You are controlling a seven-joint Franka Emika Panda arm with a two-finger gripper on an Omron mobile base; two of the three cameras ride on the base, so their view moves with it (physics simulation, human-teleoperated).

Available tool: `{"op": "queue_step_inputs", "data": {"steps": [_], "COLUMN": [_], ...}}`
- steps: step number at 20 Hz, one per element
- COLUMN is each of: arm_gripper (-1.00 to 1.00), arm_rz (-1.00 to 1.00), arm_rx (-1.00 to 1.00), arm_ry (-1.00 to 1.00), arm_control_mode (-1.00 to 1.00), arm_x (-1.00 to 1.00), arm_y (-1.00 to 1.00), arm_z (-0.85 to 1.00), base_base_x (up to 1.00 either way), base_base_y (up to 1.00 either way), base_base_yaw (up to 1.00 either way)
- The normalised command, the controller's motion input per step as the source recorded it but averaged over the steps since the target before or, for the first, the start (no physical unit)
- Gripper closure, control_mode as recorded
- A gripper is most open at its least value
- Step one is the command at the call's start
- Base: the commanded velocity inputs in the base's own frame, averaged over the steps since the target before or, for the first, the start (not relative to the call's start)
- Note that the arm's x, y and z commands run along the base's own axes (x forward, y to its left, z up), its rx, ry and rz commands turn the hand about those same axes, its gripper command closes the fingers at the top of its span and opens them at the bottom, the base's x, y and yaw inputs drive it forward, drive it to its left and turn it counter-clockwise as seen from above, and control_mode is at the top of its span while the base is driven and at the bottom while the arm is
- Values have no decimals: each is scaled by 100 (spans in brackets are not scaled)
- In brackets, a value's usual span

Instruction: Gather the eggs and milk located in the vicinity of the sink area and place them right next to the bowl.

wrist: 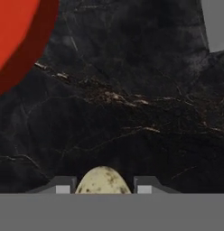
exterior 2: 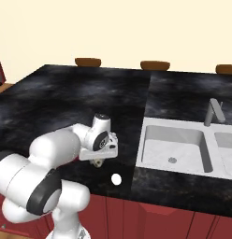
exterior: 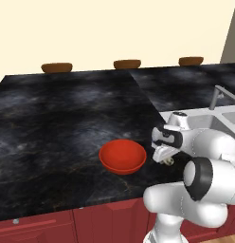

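Lengthwise, the speckled egg (wrist: pixel 103 181) sits between the end effector (wrist: pixel 104 186) fingers.

Base cams flank arm, share counter (exterior: pixel 53 123); hand cam close, facing down.

The red bowl (wrist: pixel 16 38) is cut off at the upper left of the hand view. The speckled egg (wrist: pixel 103 181) shows just its top (bottom edge). The sink (exterior: pixel 219 121) is cropped at the right in the left base view.
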Motion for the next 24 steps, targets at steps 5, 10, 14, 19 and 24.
{"op": "queue_step_inputs", "data": {"steps": [5, 10, 14, 19, 24], "arm_gripper": [100, 100, 100, 100, 100], "arm_rz": [14, 16, 16, 17, 22], "arm_rx": [0, 0, 0, 0, 0], "arm_ry": [-7, -10, -7, -2, -10], "arm_control_mode": [-100, -100, -100, -100, -100], "arm_x": [-44, -35, -19, -5, -10], "arm_y": [0, 4, 32, 61, 58], "arm_z": [58, 67, 67, 53, 46], "base_base_x": [0, 0, 0, 0, 0], "base_base_y": [0, 0, 0, 0, 0], "base_base_yaw": [0, 0, 0, 0, 0]}}
